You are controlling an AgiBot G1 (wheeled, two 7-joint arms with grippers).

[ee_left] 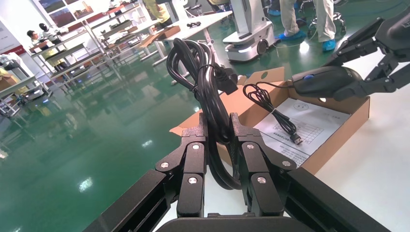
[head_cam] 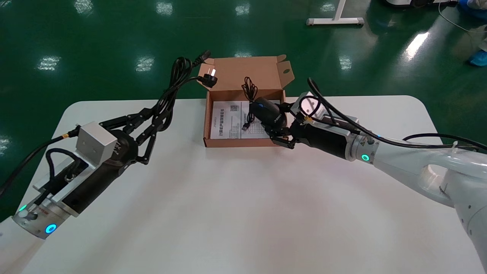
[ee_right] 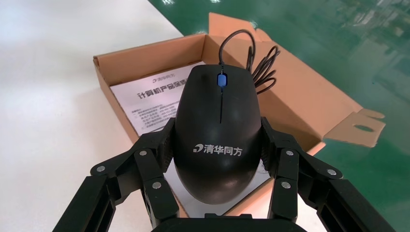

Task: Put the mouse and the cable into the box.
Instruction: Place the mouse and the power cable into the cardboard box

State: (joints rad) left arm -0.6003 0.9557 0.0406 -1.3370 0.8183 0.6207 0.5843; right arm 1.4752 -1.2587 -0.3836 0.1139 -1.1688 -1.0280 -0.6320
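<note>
Item 1, right gripper [head_cam: 276, 122]: clamped on the mouse [ee_right: 215, 116], one finger on each flank, with the logo end nearest the wrist. It is held in the air over the near right part of the box [head_cam: 206, 125] and appears not to touch it.

Item 2, mouse cord [head_cam: 249, 90]: thin and loosely bunched, hanging from the nose of the mouse. Its USB plug [head_cam: 246, 127] dangles over the leaflet [head_cam: 226, 121] on the box floor.

Item 3, left gripper [ee_left: 218, 129]: closed on the cable [ee_left: 200, 72], a thick black coiled bundle. It is raised off the table [head_cam: 243, 213] to the left of the box. The wall plug [head_cam: 208, 78] sticks out near the lid flap [head_cam: 243, 70].

Item 4, box: open, lid folded back, at the far middle of the table.

Step in hand, as judged: setting the mouse down inside the box.

Handling notes:
- Lower straight, so the mouse cord pools on the leaflet rather than draping over a wall.
- Keep the fingers clear of the front and right walls, over which the arm reaches.
- Place the mouse toward one side, leaving floor for the bulkier cable.
- Part the fingers only once the underside rests flat.
- Lift out vertically, so no finger snags the cord.
- The left arm is best brought in after the right is out, because the wall plug could knock the lid flap.
</note>
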